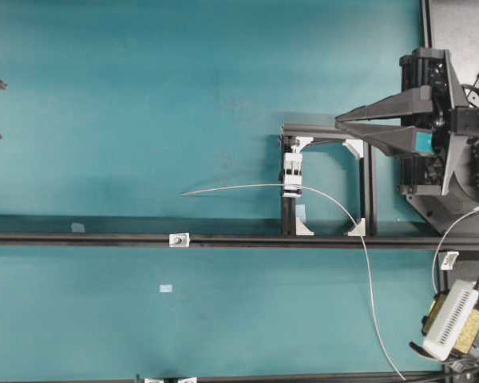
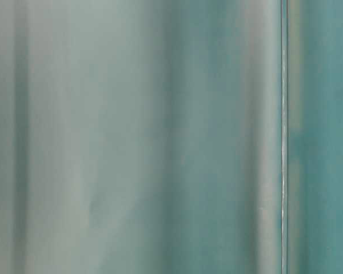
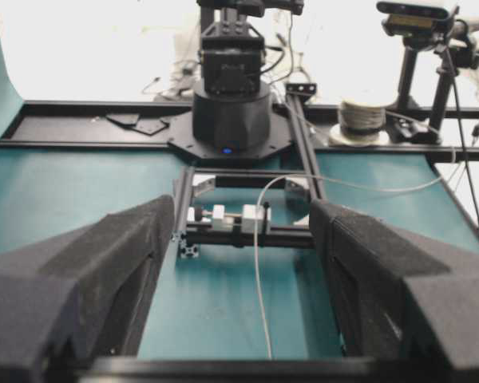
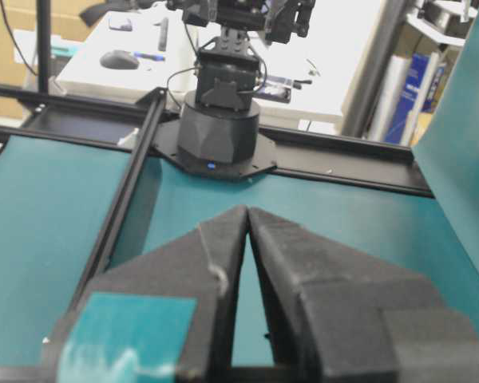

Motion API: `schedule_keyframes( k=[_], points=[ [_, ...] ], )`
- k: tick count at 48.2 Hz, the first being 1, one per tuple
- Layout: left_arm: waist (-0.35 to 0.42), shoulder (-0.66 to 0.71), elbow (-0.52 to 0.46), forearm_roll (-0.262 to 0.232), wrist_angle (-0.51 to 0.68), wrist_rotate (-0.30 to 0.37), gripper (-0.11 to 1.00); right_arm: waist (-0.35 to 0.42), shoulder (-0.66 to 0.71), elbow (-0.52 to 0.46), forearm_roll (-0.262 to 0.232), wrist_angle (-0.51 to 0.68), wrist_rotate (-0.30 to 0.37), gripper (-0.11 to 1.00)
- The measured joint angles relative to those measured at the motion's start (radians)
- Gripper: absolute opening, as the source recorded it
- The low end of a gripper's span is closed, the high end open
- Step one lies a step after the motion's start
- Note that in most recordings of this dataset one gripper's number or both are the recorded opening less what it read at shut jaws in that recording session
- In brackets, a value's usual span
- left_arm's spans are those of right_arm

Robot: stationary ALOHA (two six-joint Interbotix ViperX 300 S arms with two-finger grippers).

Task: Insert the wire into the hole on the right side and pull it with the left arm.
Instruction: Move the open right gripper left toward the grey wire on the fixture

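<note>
"So how far along is it? Has anything gone through the hole?"

"No, as far as I can see. The wire comes up from the lower right corner, arcs over, runs through the white clamp block on the little black frame, and its free end lies loose on the bench, pointing left. The hole is in that small silvery bracket sitting on the long black rail. The wire's tip is near it but apart from it, off to the far side of the rail."

"And the arms?"

"Both are back at their own ends. The right end effector hangs beside the frame with its fingertips meeting, and nothing is between them that I can make out. The left end effector is at the far left edge with its fingers standing apart, empty, well away from the wire."

"So nothing is done."

"That's my reading: picking up the wire, threading it and the pull from the left are all left to do. (The table-level camera is no help, just a teal blur.) I'd guess that limp, thin tip will be the fiddly part."
</note>
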State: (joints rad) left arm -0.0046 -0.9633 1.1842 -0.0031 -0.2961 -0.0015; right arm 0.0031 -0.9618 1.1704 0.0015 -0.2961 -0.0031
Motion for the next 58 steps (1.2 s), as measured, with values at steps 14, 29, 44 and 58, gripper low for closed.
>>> schedule_keyframes(
  k=[14,29,44,58],
  points=[
    [0.002,-0.009,0.058,-0.025,-0.035,-0.003,-0.09,0.000,-0.002,0.092,0.000,-0.037,0.035,-0.01],
    [0.002,0.081,0.072,-0.026,-0.054,0.002,0.07,0.002,0.048,0.127,0.000,-0.043,0.109,-0.01],
    [0.006,0.215,0.086,-0.028,-0.098,-0.002,0.78,0.000,0.138,0.127,0.000,-0.055,0.146,0.55],
    [0.008,0.368,0.086,-0.028,-0.169,-0.002,0.79,0.000,0.218,0.129,0.000,-0.060,0.149,0.75]
  ],
)
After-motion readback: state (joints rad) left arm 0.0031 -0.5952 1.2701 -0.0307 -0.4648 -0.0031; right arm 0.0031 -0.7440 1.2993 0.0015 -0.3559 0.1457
